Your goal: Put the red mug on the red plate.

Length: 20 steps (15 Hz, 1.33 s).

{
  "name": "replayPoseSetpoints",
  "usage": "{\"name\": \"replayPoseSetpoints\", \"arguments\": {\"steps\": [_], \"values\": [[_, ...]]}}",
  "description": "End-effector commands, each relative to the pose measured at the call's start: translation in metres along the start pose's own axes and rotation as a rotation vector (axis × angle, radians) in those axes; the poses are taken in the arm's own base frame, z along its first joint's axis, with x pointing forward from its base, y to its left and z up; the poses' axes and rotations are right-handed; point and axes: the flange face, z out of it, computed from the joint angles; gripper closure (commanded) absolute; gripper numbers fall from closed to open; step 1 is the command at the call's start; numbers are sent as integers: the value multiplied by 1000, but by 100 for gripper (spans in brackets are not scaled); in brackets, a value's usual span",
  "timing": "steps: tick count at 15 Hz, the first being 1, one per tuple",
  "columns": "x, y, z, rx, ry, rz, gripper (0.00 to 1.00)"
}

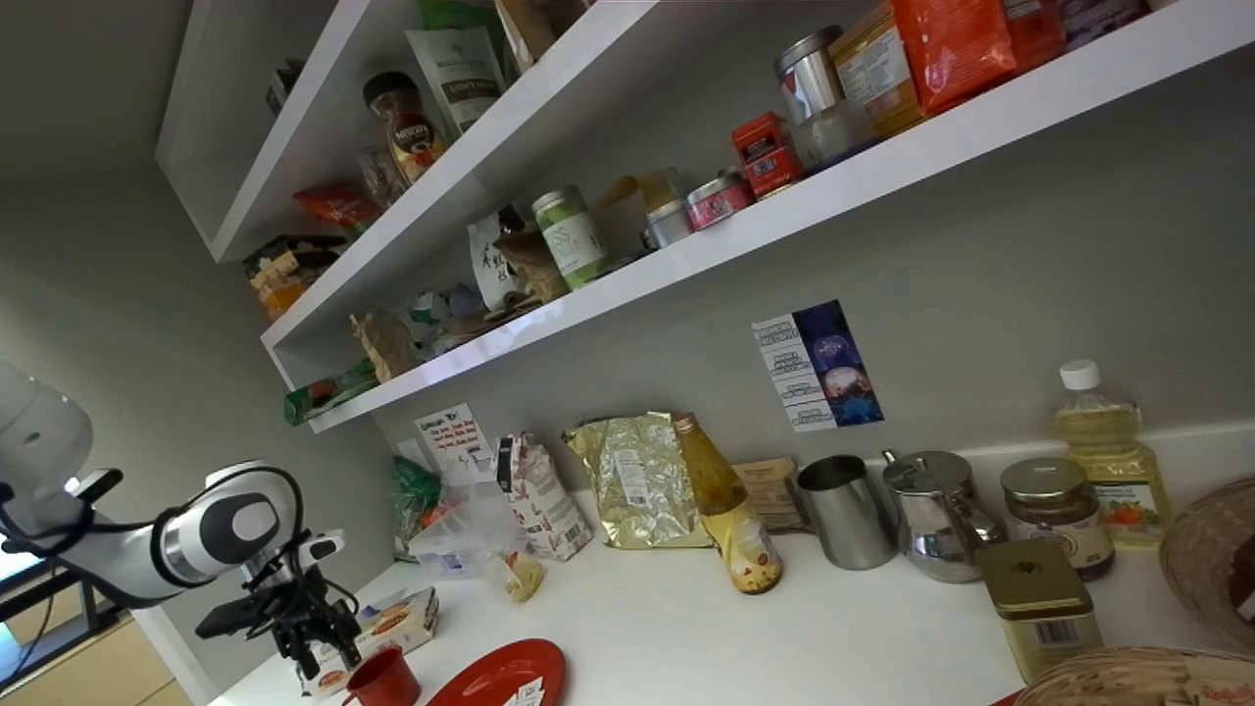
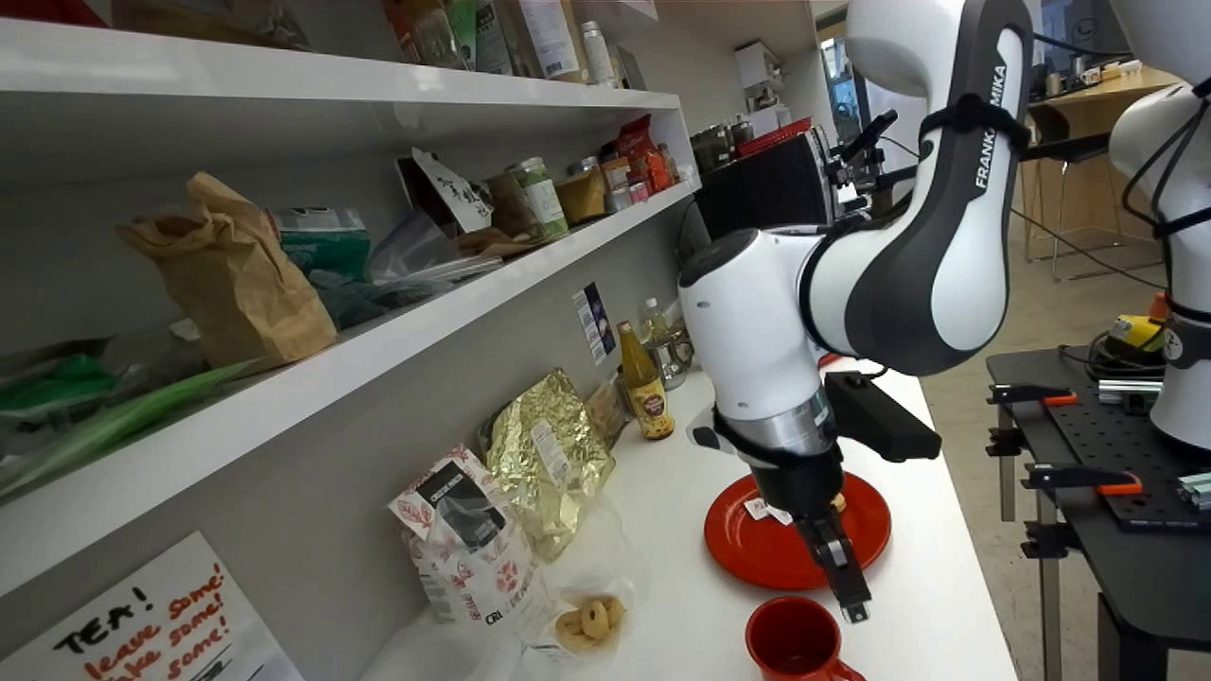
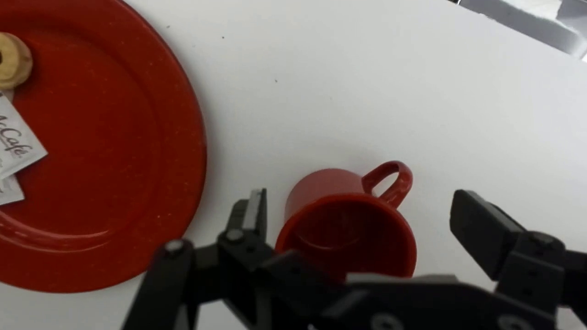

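Gripper (image 3: 360,206) spread wide: 1 finger stands on each side of the mug (image 3: 346,224) as the wrist view looks down on them. Strips of counter (image 3: 321,91) show between each fingertip and the mug, the wider on the handle's side; lower down, the gripper's body covers part of the mug's rim, and whether it touches there cannot be told. The arm (image 2: 856,274) reaches over the counter with a sharp bend, its last links dropping so that the gripper points downward, near the mug. The mug is upright on the counter, near the plate (image 3: 110,137) and apart from it, its handle turned to the side away from the plate. On the plate lie a ring cookie (image 3: 18,64) and packets (image 3: 18,146), whose "Café" lettering can be read only in the wrist view. In an exterior view stand a gold tin (image 1: 1044,618) and 2 baskets (image 1: 1191,559), and there the lower edge cuts off part of the plate. In an exterior view a black table (image 2: 1135,577) bears a white column (image 2: 1183,388), and the plate shows uncut, partly behind the arm.
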Motion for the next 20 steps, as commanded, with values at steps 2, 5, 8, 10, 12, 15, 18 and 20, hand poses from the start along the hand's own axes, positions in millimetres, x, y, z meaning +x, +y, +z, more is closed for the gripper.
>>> {"name": "replayPoseSetpoints", "arguments": {"steps": [2, 5, 8, 10, 12, 15, 18, 20], "values": [[25, -18, 12, -54, -6, 27, 0], [35, -23, 9, -68, 13, 62, 0], [45, -20, 7, -94, 34, 98, 0], [51, -13, 9, -117, 40, 122, 0], [57, -6, 12, -131, 39, 147, 0], [62, 2, 19, -134, 23, 180, 0], [63, 4, 29, -130, -3, 194, 0], [62, 3, 34, -132, -15, 196, 0]]}}
